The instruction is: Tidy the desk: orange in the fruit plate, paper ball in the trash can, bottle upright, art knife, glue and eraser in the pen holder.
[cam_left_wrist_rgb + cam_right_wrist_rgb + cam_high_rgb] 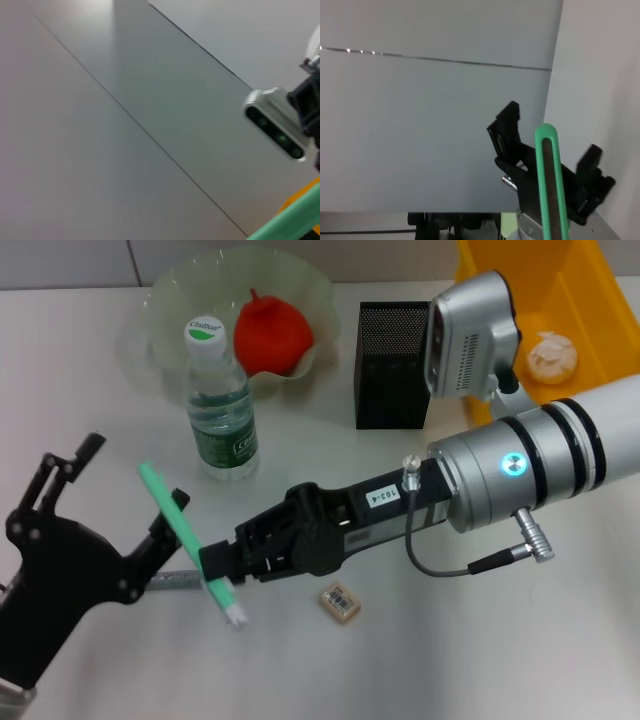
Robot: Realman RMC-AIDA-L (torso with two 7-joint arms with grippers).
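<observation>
My right gripper is shut on the green art knife, holding it tilted above the table. The knife's upper end lies between the spread fingers of my left gripper, which is open at the front left. In the right wrist view the art knife stands in front of the left gripper's black fingers. The bottle stands upright. The orange sits in the fruit plate. The paper ball lies in the yellow trash can. The eraser lies on the table near the front. I cannot make out the glue.
The black mesh pen holder stands behind my right arm. A grey strip lies on the table under the knife. The left wrist view shows the wall, the right arm's camera and the knife's green edge.
</observation>
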